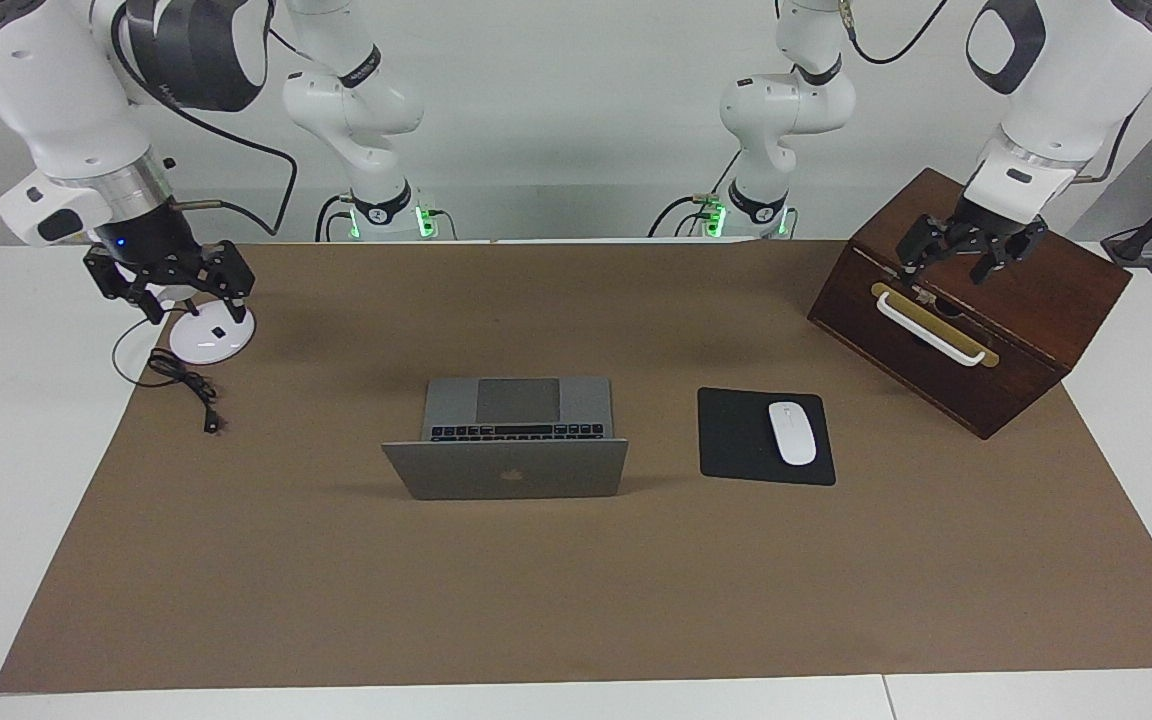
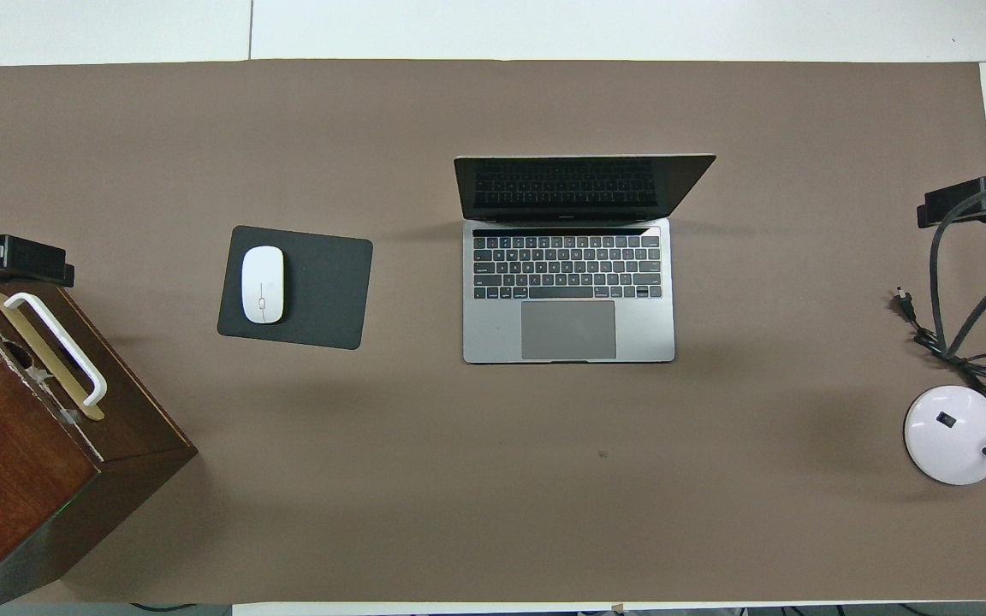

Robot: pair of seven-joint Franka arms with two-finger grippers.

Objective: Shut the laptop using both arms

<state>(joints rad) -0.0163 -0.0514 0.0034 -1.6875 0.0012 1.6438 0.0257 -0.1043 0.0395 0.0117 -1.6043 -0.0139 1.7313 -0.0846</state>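
The MacBook laptop [image 1: 506, 440] sits open mid-desk [image 1: 576, 600], its lid upright. Toward the left arm's end from it, the left end effector [image 1: 971, 250] hangs over the wooden box [image 1: 976, 330], fingers spread, empty. Toward the right arm's end, the right end effector [image 1: 171, 280] hangs off to the side of the lamp base [image 1: 211, 335], fingers apart, empty.

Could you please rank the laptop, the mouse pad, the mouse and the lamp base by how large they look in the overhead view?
1. laptop
2. mouse pad
3. lamp base
4. mouse

The ranking is clear-cut: all four rest on the table, so nearness to the camera hardly skews it.
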